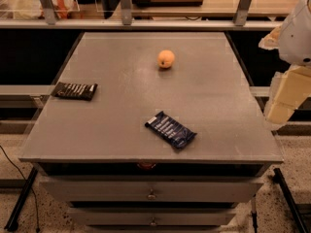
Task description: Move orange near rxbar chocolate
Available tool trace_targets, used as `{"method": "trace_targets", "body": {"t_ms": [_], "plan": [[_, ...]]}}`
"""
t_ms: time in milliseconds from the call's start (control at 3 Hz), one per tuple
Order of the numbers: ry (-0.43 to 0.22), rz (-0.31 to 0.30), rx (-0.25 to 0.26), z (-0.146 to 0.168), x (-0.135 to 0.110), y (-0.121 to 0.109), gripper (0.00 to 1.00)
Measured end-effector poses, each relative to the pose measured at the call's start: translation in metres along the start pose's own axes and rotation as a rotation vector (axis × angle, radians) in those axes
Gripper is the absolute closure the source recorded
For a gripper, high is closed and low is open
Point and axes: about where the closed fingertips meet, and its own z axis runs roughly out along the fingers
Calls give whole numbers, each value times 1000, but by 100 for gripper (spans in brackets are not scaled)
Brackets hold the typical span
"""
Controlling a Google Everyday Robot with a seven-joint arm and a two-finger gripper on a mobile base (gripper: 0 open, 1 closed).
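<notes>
The orange (166, 58) is a small round orange-yellow fruit resting on the grey table (121, 101), towards the far middle. The rxbar chocolate (74, 90) is a flat black wrapper with white stripes, lying near the table's left edge. The two are well apart, the orange to the far right of the bar. My gripper (281, 111) hangs off the table's right edge, beside and above the tabletop, far from both things and holding nothing that I can see.
A dark blue glossy bar wrapper (170, 129) lies near the table's front middle. Drawers (151, 193) sit under the tabletop. A metal rail and shelf (146, 23) run behind the far edge. My white arm (297, 30) fills the right side.
</notes>
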Motion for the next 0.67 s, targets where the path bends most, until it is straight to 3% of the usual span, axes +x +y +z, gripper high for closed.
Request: {"method": "trace_targets", "body": {"t_ms": [333,667], "plan": [[0,0,0,0,0,0,0],[-71,22,35,17,-4,-33,0]]}}
